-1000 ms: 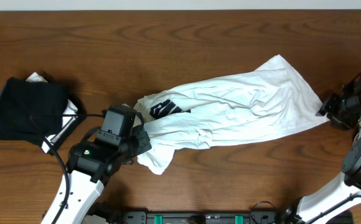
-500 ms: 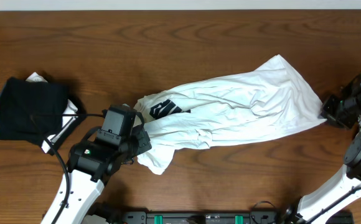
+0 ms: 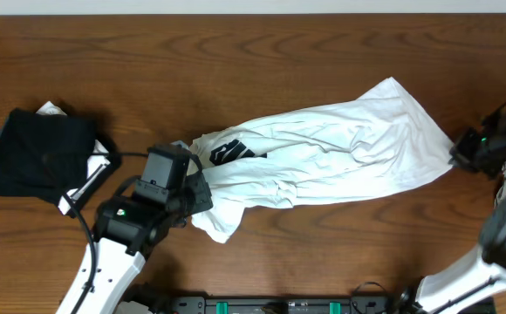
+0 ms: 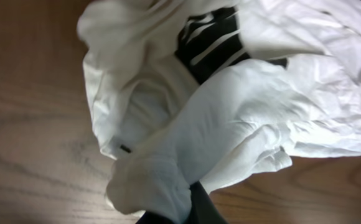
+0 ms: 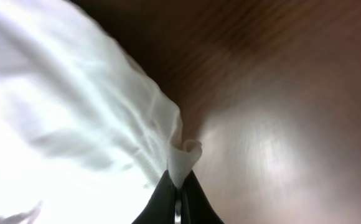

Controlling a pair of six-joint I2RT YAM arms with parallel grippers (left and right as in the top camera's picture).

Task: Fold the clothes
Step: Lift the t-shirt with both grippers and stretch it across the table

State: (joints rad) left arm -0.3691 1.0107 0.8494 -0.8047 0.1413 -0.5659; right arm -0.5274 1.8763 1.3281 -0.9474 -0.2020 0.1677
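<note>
The left gripper (image 3: 198,194) is clamped on a bunched end of the thin, wrinkled white T-shirt (image 3: 340,153). The shirt stretches away from it across the brown wooden table (image 3: 262,61) to the right gripper (image 5: 178,198), whose fingers are pinched together on its corner. A folded black garment (image 3: 39,153) lies near the left gripper's outer side.

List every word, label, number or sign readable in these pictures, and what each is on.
No text can be read anywhere.
Black print on the white T-shirt: a striped graphic, no legible letters.
Small dark tag on the shirt: too small to read.
Dark folded garment: no marking visible.
</note>
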